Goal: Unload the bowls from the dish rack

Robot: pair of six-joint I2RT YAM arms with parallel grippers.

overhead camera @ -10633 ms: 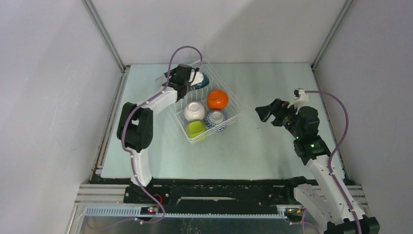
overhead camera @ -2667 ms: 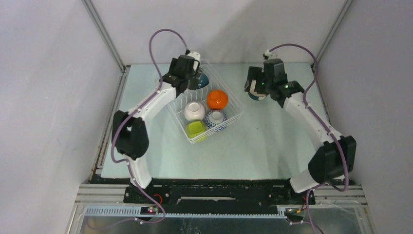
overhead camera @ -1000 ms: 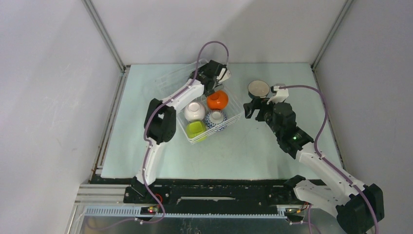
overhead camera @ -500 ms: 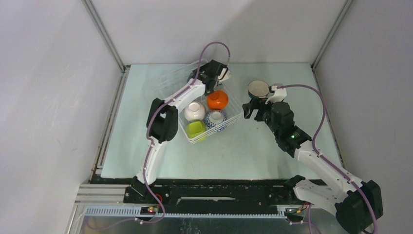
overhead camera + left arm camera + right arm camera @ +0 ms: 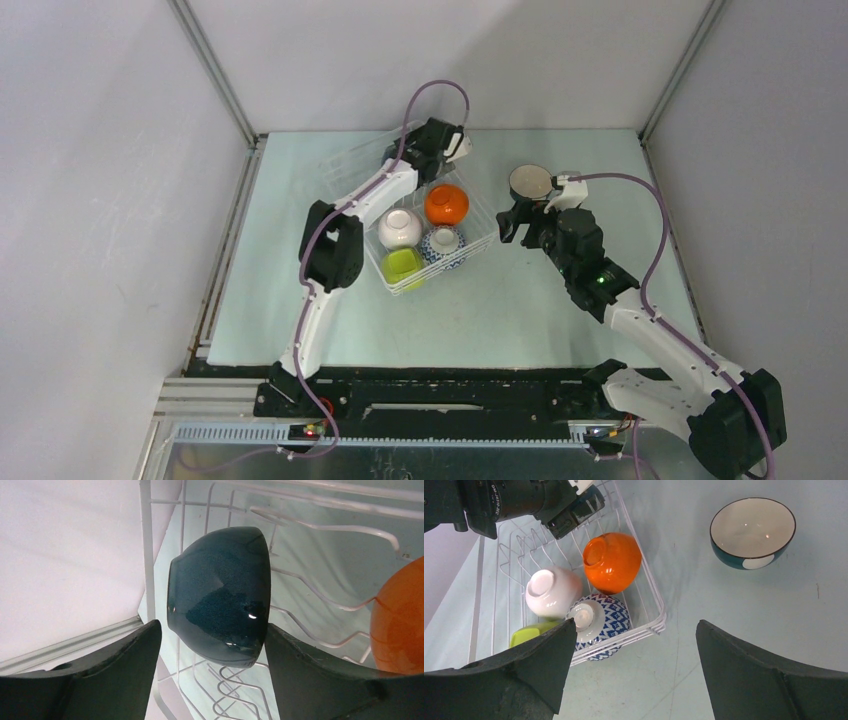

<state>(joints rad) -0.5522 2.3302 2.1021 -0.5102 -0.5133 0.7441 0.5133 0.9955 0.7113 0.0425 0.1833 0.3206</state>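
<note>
The white wire dish rack (image 5: 478, 222) holds an orange bowl (image 5: 446, 204), a white bowl (image 5: 399, 227), a blue-and-white patterned bowl (image 5: 443, 243) and a lime green bowl (image 5: 401, 264). At the rack's far corner my left gripper (image 5: 441, 152) is open. Its fingers (image 5: 150, 635) stand either side of a dark blue bowl (image 5: 220, 590) propped on its side in the slots. A gap shows at the left finger. A teal bowl (image 5: 751, 530) sits upright on the table. My right gripper (image 5: 635, 624) hangs open and empty over the table by the rack's right rim (image 5: 656, 615).
The orange bowl (image 5: 400, 625) sits close to the right of the dark blue bowl. A metal frame rail (image 5: 215, 75) and grey walls border the table on the left, back and right. Bare table (image 5: 520, 320) lies in front of and to the right of the rack.
The left jaws have narrowed around the dark blue bowl. The right arm has edged slightly left, still open after leaving the teal bowl on the table.
</note>
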